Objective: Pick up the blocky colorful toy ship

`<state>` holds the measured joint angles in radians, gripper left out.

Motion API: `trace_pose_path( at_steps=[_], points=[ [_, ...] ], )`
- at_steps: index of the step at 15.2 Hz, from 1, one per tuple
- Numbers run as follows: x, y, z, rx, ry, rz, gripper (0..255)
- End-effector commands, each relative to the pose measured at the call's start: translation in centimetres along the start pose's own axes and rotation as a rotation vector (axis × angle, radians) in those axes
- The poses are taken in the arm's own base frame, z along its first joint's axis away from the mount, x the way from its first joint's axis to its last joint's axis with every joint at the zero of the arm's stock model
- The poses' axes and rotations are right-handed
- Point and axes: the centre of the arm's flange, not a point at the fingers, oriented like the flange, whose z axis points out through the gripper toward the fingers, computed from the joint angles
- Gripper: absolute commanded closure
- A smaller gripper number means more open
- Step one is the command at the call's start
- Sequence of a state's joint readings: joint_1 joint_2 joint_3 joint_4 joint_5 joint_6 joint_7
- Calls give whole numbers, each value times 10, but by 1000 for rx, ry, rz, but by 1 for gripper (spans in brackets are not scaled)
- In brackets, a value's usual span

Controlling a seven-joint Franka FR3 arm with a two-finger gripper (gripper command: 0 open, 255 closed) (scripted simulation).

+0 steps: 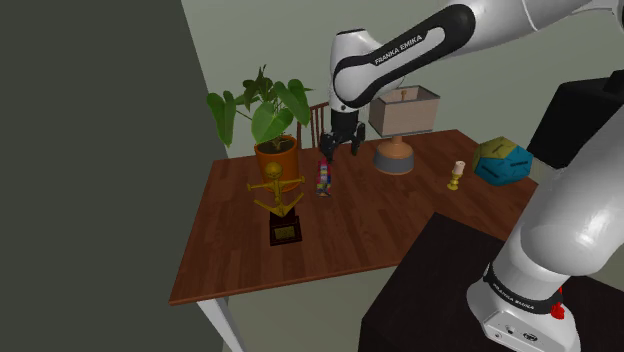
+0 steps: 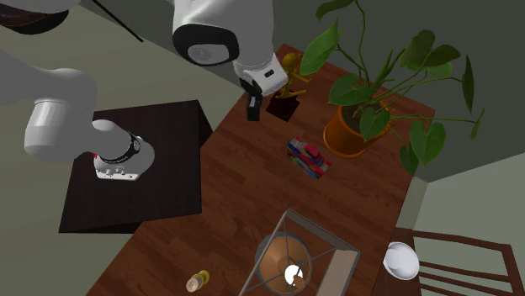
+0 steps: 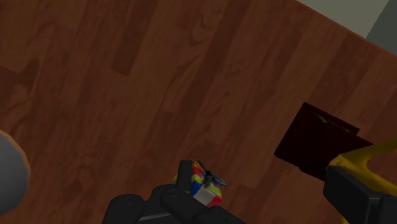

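Note:
The toy ship [image 1: 322,178] is a small blocky piece in red, blue, yellow and white, standing on the brown wooden table [image 1: 350,235] between the golden trophy and the lamp. From the second exterior view the toy ship [image 2: 307,158] lies beside the orange pot. My black gripper [image 1: 340,150] hangs open in the air above and a little in front of it, touching nothing. In the wrist view the toy ship [image 3: 200,181] shows just past one finger [image 3: 172,207], not between the two; the gripper [image 3: 261,191] holds nothing.
A golden trophy [image 1: 277,195] on a dark base stands close to the toy. A leafy plant in an orange pot [image 1: 277,155], a lamp [image 1: 400,125], a small candlestick [image 1: 456,175] and a blue-yellow box [image 1: 502,160] share the table. A chair [image 2: 454,261] stands behind.

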<state>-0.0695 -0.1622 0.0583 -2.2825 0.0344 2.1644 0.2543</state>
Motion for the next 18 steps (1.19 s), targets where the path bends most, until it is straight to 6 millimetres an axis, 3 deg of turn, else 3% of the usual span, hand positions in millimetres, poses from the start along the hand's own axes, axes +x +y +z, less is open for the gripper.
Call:
trace_pose_path(
  at_steps=[1,15,18],
  points=[
    [19,3,22,-2,-7,23,0],
    [134,24,170,-14,-59,178,0],
    [134,24,186,-14,-59,178,0]
  ],
)
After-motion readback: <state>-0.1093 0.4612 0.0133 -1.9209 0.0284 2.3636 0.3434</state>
